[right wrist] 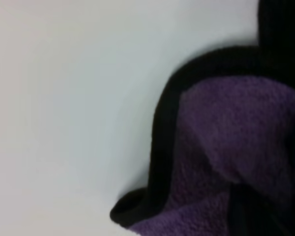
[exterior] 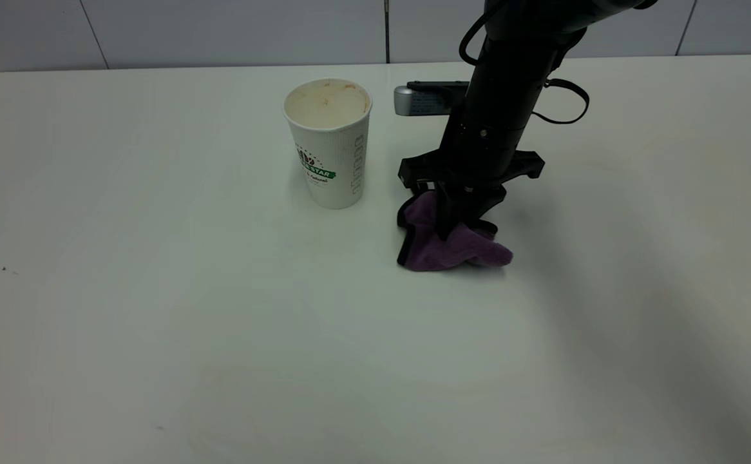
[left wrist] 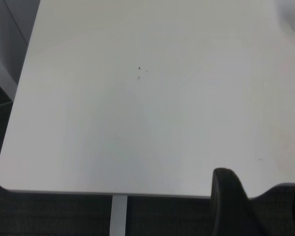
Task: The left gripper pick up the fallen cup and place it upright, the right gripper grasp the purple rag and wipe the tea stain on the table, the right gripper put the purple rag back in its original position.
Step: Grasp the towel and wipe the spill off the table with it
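The white ribbed cup (exterior: 328, 145) stands upright on the table (exterior: 156, 309), its stained lining showing. Just right of it lies the bunched purple rag (exterior: 464, 250) with black edging. My right gripper (exterior: 447, 227) comes down from above and is shut on the rag, pressing it onto the tabletop. The right wrist view is filled by the rag (right wrist: 236, 123) against white table. No tea stain shows; the spot under the rag is hidden. My left gripper (left wrist: 263, 173) is out of the exterior view; its dark fingers (left wrist: 227, 199) stand apart, empty, over the table's near edge.
The right arm's silver-grey box (exterior: 414, 100) sticks out toward the cup's rim. The left wrist view shows the table's rounded corner (left wrist: 2, 177), a white leg (left wrist: 119, 216), and tiny dark specks (left wrist: 139, 69). A white panelled wall (exterior: 221, 29) runs behind the table.
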